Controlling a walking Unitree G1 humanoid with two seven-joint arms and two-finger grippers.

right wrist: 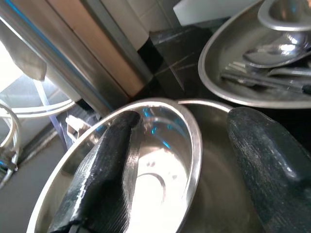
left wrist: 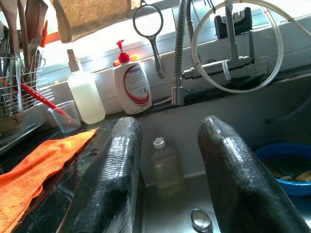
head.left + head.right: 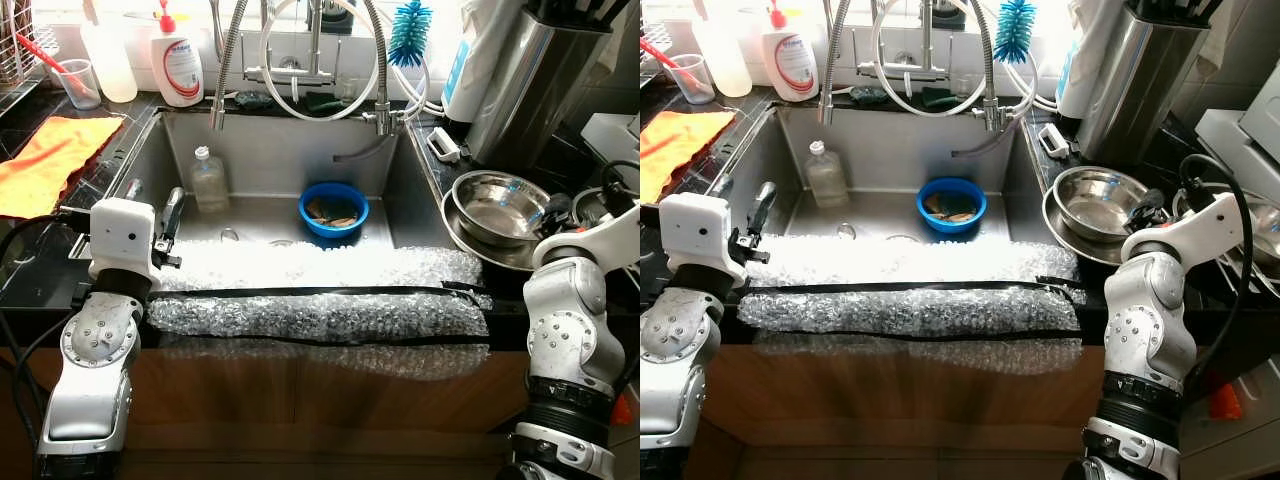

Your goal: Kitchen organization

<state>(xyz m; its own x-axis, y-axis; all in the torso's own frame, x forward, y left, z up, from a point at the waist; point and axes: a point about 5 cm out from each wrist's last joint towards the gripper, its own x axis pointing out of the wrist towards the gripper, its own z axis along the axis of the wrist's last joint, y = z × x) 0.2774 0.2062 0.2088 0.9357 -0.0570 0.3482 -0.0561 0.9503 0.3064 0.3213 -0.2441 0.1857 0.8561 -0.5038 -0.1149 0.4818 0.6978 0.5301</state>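
Steel sink (image 3: 265,150) (bubble-wrapped edge); both end effectors gape: left (image 2: 167,179), right (image 1: 184,174) straddling bowl (image 1: 146,184) rim.

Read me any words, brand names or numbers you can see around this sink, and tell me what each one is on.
None can be read.
Soap pump bottle: its red and blue label carries print, too small and blurred to read.
Clear bottle in the sink: no label can be made out.
White container behind the steel bowls: blue marking, not legible.
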